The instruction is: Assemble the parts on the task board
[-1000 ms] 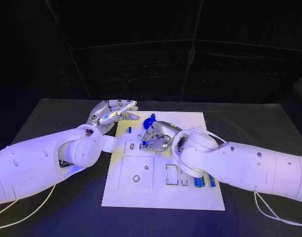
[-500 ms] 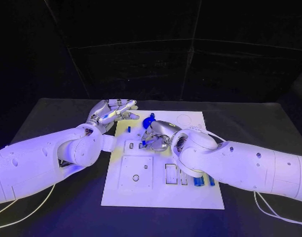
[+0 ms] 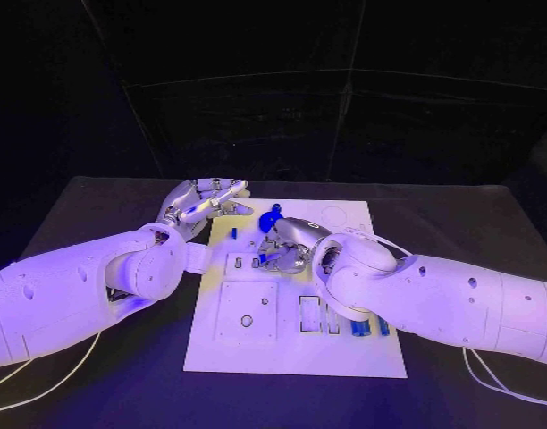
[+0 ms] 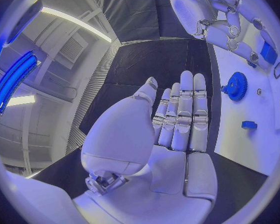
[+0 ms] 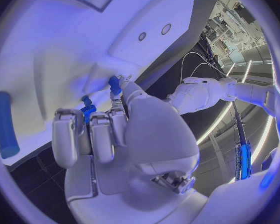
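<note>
Blue peg pinched in right hand fingertips, at the same height against white board as a second ago. Left hand flat, fingers spread, holding nothing, hardly moved. Blue gear just beyond right fingers; small blue stub beside them crowds approach.

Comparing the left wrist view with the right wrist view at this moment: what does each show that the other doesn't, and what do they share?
Left wrist alone: the left hand open with fingers straight beside the board edge, and a small blue block on the board. Right wrist alone: the right hand with a small blue part at its fingertips against the board, and a blue cylinder. Both: the white task board, the blue gear and the right hand.
</note>
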You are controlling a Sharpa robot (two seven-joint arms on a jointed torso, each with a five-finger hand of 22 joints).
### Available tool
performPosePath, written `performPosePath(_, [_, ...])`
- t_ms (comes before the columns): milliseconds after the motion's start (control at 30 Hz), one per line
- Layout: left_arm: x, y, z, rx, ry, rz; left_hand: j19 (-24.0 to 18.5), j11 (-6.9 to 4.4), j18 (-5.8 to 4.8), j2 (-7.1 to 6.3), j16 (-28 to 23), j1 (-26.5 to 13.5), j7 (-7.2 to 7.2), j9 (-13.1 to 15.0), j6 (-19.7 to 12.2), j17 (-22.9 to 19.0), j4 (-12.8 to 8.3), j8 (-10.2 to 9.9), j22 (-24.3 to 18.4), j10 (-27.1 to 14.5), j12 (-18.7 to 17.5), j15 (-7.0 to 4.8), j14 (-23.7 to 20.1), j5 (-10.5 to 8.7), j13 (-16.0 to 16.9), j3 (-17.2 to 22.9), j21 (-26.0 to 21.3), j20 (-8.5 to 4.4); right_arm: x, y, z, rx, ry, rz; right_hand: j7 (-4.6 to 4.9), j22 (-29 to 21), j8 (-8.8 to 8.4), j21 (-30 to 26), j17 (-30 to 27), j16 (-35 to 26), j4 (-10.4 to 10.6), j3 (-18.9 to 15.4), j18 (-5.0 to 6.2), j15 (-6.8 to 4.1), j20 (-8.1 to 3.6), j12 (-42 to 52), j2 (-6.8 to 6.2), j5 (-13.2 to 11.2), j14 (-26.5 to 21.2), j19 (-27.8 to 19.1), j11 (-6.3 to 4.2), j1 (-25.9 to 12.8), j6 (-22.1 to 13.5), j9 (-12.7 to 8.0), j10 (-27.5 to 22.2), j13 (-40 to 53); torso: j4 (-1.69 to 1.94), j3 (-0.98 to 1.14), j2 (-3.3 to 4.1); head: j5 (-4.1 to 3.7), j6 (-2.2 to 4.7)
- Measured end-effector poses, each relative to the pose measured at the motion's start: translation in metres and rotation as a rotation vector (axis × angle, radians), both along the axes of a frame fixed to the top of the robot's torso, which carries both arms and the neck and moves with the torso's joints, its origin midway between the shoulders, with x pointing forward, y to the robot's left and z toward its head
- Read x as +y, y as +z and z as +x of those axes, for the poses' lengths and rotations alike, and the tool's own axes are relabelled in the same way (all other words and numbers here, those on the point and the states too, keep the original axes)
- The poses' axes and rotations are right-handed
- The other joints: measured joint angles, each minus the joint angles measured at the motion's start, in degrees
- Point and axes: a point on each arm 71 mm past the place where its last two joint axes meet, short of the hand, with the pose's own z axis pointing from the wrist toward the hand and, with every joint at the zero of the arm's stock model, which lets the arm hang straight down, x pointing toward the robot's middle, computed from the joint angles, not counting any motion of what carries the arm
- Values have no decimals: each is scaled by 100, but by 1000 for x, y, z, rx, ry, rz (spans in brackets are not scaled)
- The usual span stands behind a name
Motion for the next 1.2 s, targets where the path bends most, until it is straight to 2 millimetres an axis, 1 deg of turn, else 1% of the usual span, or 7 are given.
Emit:
performPosePath(133, [0,0,0,0,0,0,0,0,0,0,0,0,0,0,0,9,0,0,0,0,-20,0,0,0,0,0,0,0,0,0,0,-1,-1,-2,1,0,0,0,0,0,-15,15,0,0,0,0,-3,-10,0,0,0,-3,-1,0,0,0,0,1,1,5,-5])
performPosePath(233, [0,0,0,0,0,0,0,0,0,0,0,0,0,0,0,8,0,0,0,0,-20,0,0,0,0,0,0,0,-1,0,0,-2,-2,-4,1,0,0,0,0,0,-16,16,0,0,0,-6,-56,14,0,0,1,-55,-1,0,-47,-100,-2,0,0,6,-5])
performPosePath(300, [0,0,0,0,0,0,0,0,0,0,0,0,0,0,0,9,0,0,0,0,-20,0,0,0,0,0,0,0,-1,0,0,-3,-3,-6,41,0,1,0,0,0,-18,17,0,0,0,-72,-100,22,0,0,30,-100,-41,1,-93,-144,-3,0,0,8,-5])
performPosePath(367, [0,0,0,0,1,0,0,0,0,0,0,0,0,0,0,8,0,0,0,0,-20,0,0,0,0,0,0,0,-1,-1,0,-2,-4,-8,102,0,-76,0,0,0,-25,26,0,0,0,-98,-155,113,0,0,53,-156,-122,-3,-115,-184,-3,0,1,9,-5])
performPosePath(567, [1,0,0,1,2,1,0,0,0,0,0,0,0,0,0,8,0,0,1,0,-20,0,0,0,0,0,0,0,-2,-6,0,9,-11,-22,149,0,-179,0,-1,0,-43,47,0,0,0,-148,-283,165,0,0,91,-249,-301,-49,-154,-278,-3,0,1,5,-5])
performPosePath(1133, [1,-1,1,2,3,2,0,0,0,0,0,0,0,0,0,7,0,0,1,0,-20,0,0,0,0,0,0,0,-1,-5,0,5,-16,-23,162,0,-200,0,-2,0,-44,47,0,42,21,-149,-372,159,0,21,112,-298,-351,-40,-174,-266,1,-2,1,-8,-21])
performPosePath(1200, [1,-1,1,2,3,2,0,0,0,0,0,0,0,0,0,7,0,0,1,0,-20,0,0,0,0,0,0,0,-1,-5,0,5,-17,-22,172,0,-200,-15,-2,0,-8,10,-1,42,37,-149,-427,12,0,5,112,-353,-418,-38,-174,-267,2,-2,0,-9,-22])
